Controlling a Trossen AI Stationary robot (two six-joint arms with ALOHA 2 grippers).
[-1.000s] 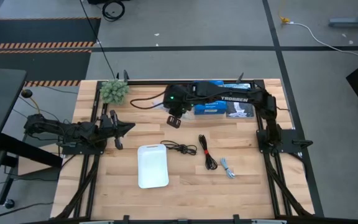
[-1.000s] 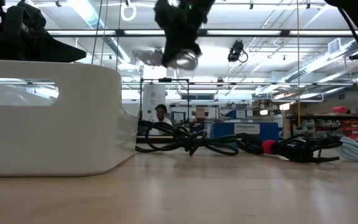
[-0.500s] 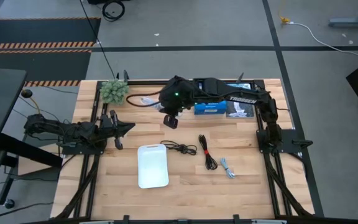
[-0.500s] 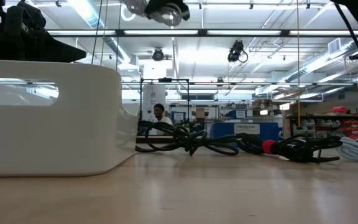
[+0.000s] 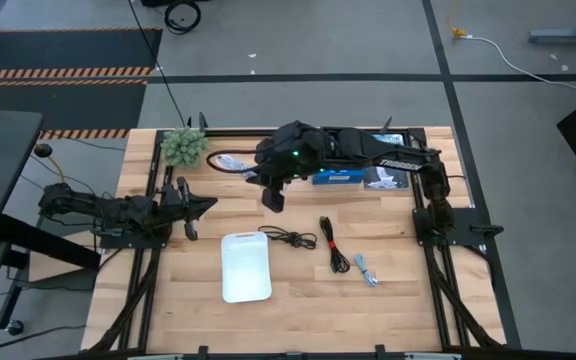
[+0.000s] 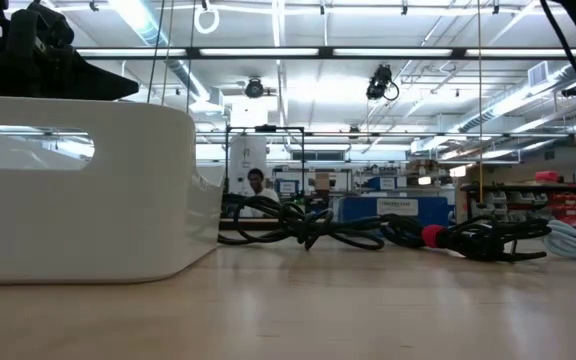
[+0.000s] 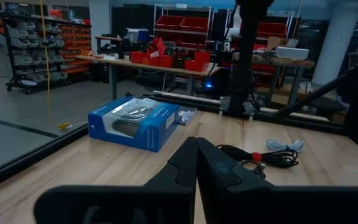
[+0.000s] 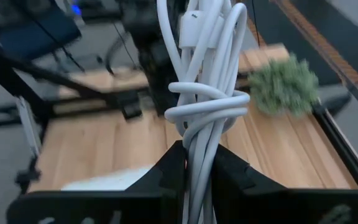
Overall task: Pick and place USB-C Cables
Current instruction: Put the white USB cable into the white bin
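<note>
High view: the right gripper sits at upper centre of the frame, above and slightly right of the white tray. The right arm reaches leftward across the top of the table from its base at the right edge. Right wrist view: the fingers are clamped on the white cable, a knotted bundle that runs from between them to the top of the frame.

Step in hand, as judged: transport of the white cable toward the tray. The next move calls for carrying the gripper down-frame in the high view until it is over the tray's interior, lowering, then releasing. The bundle is long, so its free end should be clear of the tray rim before descent.

Remaining cables on the table, high view:
- black cable, just right of the tray's upper right corner;
- black cable with red band, right of centre;
- pale blue-grey cable, further right and lower.

The left gripper waits at the left of the frame, well apart from the cables, its fingers closed on nothing in the left wrist view.
</note>
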